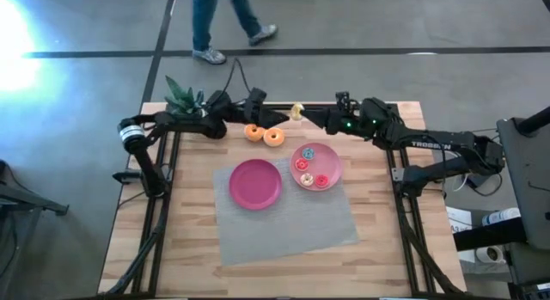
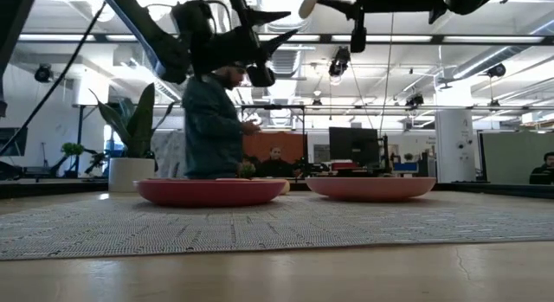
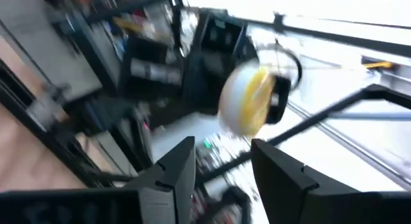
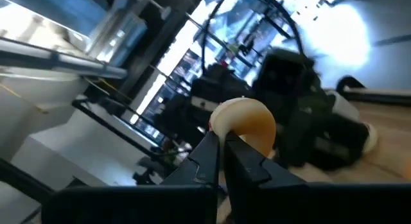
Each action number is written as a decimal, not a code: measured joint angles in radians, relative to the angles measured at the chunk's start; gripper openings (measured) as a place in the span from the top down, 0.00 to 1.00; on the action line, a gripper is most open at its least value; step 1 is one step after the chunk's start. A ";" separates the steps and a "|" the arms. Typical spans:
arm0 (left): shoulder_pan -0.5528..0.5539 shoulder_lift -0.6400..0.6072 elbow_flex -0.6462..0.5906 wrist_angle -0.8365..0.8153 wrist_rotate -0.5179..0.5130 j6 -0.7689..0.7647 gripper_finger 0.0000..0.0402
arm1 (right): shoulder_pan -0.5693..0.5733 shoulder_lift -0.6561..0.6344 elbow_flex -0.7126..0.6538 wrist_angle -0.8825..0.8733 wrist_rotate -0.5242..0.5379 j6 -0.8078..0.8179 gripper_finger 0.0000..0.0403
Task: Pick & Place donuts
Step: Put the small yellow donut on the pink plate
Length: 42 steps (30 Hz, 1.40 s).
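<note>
Right gripper (image 1: pixel 302 113) clenched on pale donut (image 1: pixel 296 111) (raised, table's far edge), left gripper (image 1: pixel 284 118) released, facing it.

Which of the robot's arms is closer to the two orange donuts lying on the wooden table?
Left. Its end effector hovers beside the two orange donuts, open and empty. The right end effector, farther off, is shut on a pale donut.

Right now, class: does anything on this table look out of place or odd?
Yes. Two donuts lie on bare wood beyond the mat, off both plates. The right gripper holds a whitish donut up in the air, facing the open left gripper.
</note>
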 joint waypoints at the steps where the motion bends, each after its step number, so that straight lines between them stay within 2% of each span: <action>1: 0.000 0.011 0.017 -0.001 0.020 -0.016 0.69 | 0.000 0.000 0.000 0.017 -0.008 0.000 0.98; 6: 0.000 0.057 0.081 0.007 0.031 -0.047 0.70 | 0.009 0.000 0.001 0.028 -0.011 -0.009 0.98; 11: -0.001 0.050 0.109 0.014 0.029 -0.038 0.70 | 0.023 0.000 0.002 0.032 0.011 -0.023 0.98; 31: 0.004 0.046 0.104 0.026 0.018 -0.011 0.70 | 0.025 -0.026 0.002 0.052 0.014 -0.043 0.98; 36: 0.004 0.046 0.104 0.106 0.018 -0.022 0.70 | 0.025 -0.026 0.002 0.053 0.014 -0.044 0.98; 42: 0.001 0.046 0.104 0.118 0.019 -0.038 0.70 | 0.025 -0.026 0.002 0.053 0.013 -0.044 0.98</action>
